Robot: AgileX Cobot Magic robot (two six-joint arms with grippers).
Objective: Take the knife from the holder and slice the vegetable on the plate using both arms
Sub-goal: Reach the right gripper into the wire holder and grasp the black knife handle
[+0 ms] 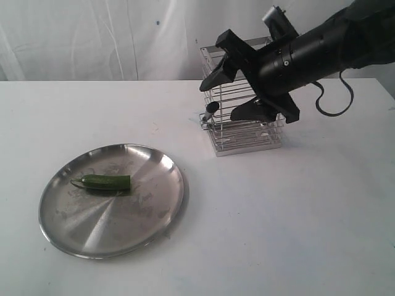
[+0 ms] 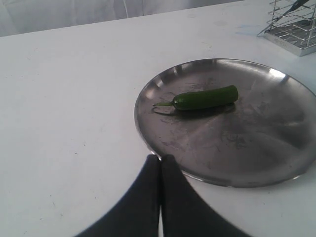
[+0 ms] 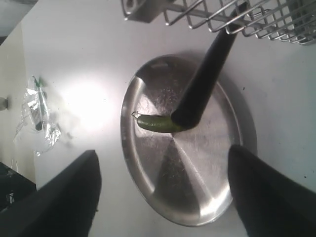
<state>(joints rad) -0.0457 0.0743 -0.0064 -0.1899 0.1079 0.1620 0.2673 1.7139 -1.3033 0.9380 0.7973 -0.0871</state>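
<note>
Jaws on my right gripper (image 1: 220,100) stood wide, the knife (image 3: 205,79) jutting handle-first from the holder (image 1: 247,132) just ahead; I judged centring it before closing wisest. My left gripper (image 2: 160,160) sat closed beside the plate (image 1: 142,216) bearing the vegetable (image 1: 108,182).

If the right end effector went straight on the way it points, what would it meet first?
Probably the knife: its black handle juts from the holder, straight ahead between the open fingers of the right end effector in the wrist view, though depth is unclear.

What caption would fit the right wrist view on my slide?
Open right pincer faces the black knife handle protruding from the wire holder, with the green chili on the steel plate beyond.
</note>
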